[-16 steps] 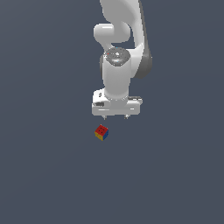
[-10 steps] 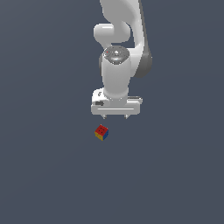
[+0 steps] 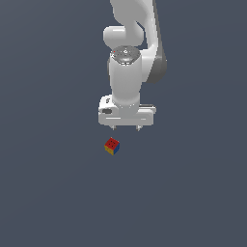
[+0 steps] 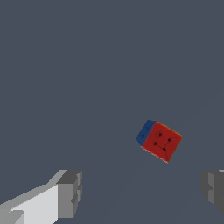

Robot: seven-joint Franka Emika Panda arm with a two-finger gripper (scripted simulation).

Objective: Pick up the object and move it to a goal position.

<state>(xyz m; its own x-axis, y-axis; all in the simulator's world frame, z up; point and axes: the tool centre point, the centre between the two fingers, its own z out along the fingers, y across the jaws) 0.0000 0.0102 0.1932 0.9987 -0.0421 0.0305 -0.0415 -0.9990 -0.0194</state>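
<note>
Hovering, the open pincer (image 3: pixel 126 128) stays above the cube (image 3: pixel 112 146).

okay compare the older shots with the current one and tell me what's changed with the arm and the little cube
The claw has risen slightly, still open and holding nothing. In the wrist view the cube lies ahead of the spread fingers, not yet between them. The cube has not moved and rests on the grey floor, red dotted face up.
</note>
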